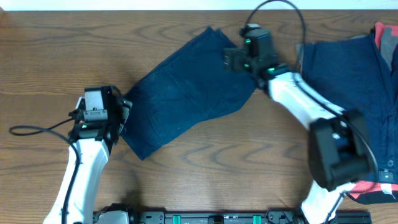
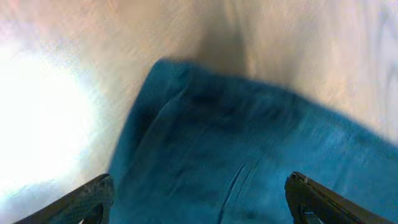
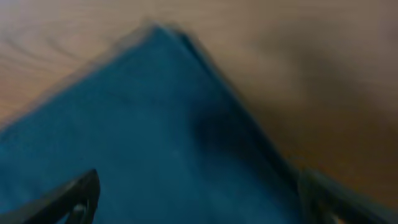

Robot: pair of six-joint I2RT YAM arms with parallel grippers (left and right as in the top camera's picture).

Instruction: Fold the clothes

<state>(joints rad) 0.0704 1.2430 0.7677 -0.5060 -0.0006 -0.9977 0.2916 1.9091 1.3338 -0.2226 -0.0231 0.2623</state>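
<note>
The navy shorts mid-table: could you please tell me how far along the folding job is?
Done: one pair of navy shorts lies folded in half, one leg over the other, apart from the pile. In hand: the left gripper and right gripper sit over its opposite ends, fingers open. Left: finish folding it, then the pile's navy, grey and coral-red garments.

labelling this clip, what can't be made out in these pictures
Overhead: the pile of navy, grey and coral-red clothes is cut off by the right edge and partly covered by the right arm; count unclear.
Right wrist: blur; whether the right hand touches the dark navy-blue fabric shorts is unclear.
Left wrist: glare washes out the wooden table; the bottom edge cuts off the left hand.
</note>
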